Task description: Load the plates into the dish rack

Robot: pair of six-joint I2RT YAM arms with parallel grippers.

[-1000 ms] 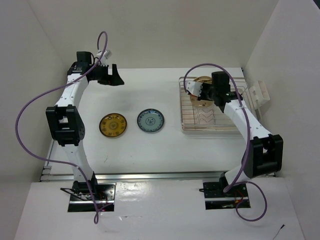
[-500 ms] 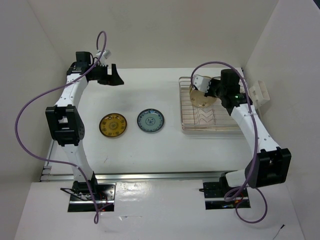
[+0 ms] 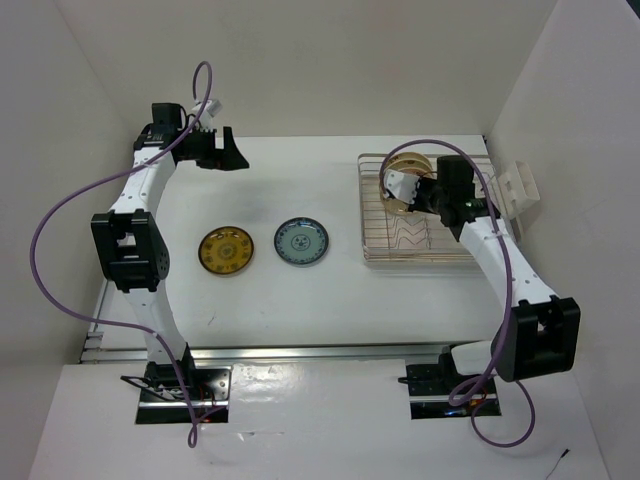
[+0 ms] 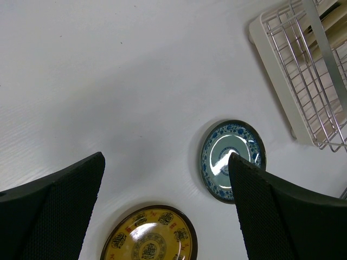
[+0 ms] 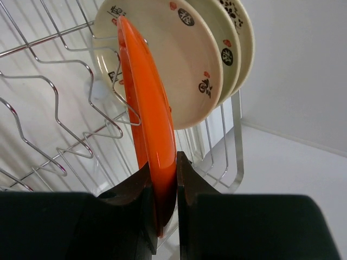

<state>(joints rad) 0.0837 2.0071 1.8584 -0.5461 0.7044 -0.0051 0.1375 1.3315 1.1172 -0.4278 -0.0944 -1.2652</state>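
Orange plate (image 5: 144, 108), clear to us only from the right wrist, stands clamped in our right tool (image 5: 164, 161). Left tool (image 4: 165, 157) gapes wide.

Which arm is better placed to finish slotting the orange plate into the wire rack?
Right. The right gripper is shut on the orange plate, upright at the dish rack; the left gripper hangs open, far from it.

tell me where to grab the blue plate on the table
Take the blue plate by its rim, probably from above, one finger inside and one outside: it lies flat, face up on the table, so only the rim offers an edge.
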